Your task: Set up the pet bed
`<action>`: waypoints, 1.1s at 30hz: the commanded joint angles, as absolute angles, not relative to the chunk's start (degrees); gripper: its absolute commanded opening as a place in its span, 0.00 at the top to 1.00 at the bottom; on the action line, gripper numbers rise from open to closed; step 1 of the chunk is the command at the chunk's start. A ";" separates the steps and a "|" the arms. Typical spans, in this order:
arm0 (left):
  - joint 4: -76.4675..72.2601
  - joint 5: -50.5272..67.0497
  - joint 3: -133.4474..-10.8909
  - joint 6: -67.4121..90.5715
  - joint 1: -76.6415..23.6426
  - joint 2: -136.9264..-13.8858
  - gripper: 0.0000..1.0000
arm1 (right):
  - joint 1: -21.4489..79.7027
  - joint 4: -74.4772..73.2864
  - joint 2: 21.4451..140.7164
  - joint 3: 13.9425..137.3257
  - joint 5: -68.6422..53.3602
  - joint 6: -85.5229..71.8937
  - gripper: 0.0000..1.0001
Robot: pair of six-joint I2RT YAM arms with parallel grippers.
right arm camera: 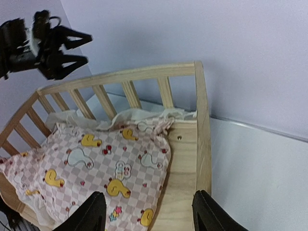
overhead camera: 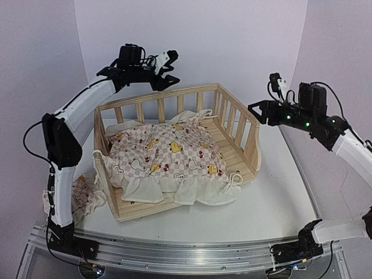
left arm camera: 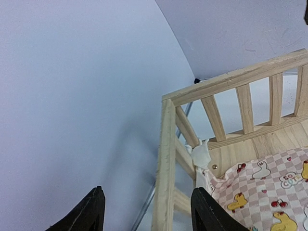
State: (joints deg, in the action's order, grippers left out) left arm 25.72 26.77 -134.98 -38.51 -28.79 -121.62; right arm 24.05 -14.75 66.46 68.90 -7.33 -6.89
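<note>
**Pet bed, cushion not yet squared.** The table [overhead camera: 279, 192] carries the frame [overhead camera: 174, 96], which stands below and between the two grippers. The cushion [overhead camera: 168, 154] lies inside it, crowded toward the side under the left gripper [overhead camera: 170, 72], with its ruffle spilling over the front. Bare boards show nearer the right gripper [overhead camera: 257, 111]. Both grippers hang clear near the back corners, fingers apart and empty, probably placed to come down on the cushion's corners.

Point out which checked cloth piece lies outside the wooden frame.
The small crumpled piece, on the table just outside the frame on its left side. The big cushion lies inside the frame, its ruffle spilling over the front edge.
</note>
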 commanded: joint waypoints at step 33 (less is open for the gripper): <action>30.12 12.84 -61.30 -24.07 -0.97 -60.88 0.55 | 19.52 -36.86 87.60 87.07 1.48 -19.33 0.42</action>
State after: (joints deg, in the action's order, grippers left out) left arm 30.99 10.36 -62.46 -24.16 -1.23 -60.83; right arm 19.53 -35.87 86.38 87.08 9.80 -19.00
